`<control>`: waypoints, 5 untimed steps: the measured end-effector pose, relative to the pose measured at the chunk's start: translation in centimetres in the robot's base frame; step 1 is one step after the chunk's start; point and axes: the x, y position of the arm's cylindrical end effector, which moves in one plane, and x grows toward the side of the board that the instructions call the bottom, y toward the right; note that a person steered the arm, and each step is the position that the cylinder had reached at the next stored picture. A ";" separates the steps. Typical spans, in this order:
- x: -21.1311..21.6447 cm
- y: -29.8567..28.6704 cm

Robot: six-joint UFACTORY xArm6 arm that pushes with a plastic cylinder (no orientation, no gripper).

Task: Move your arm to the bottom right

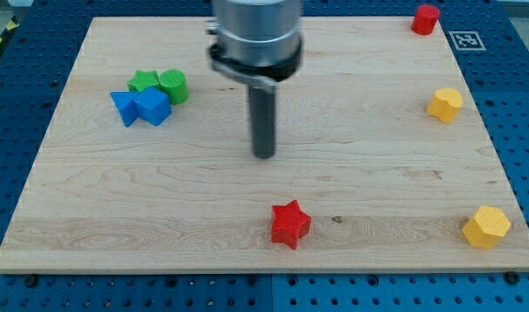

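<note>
My tip (264, 155) rests near the middle of the wooden board (377, 173). A red star block (290, 224) lies below it and slightly to the right, apart from it. A yellow block (486, 227) sits at the board's bottom right corner, far from the tip. Another yellow block (445, 104) sits at the right edge. A red block (426, 18) sits at the top right corner.
At the view's left a cluster touches together: a green star block (144, 81), a green round block (173, 86), a blue block (152, 106) and a second blue block (123, 107). A blue pegboard (516, 130) surrounds the board.
</note>
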 end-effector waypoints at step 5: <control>2.4 26.0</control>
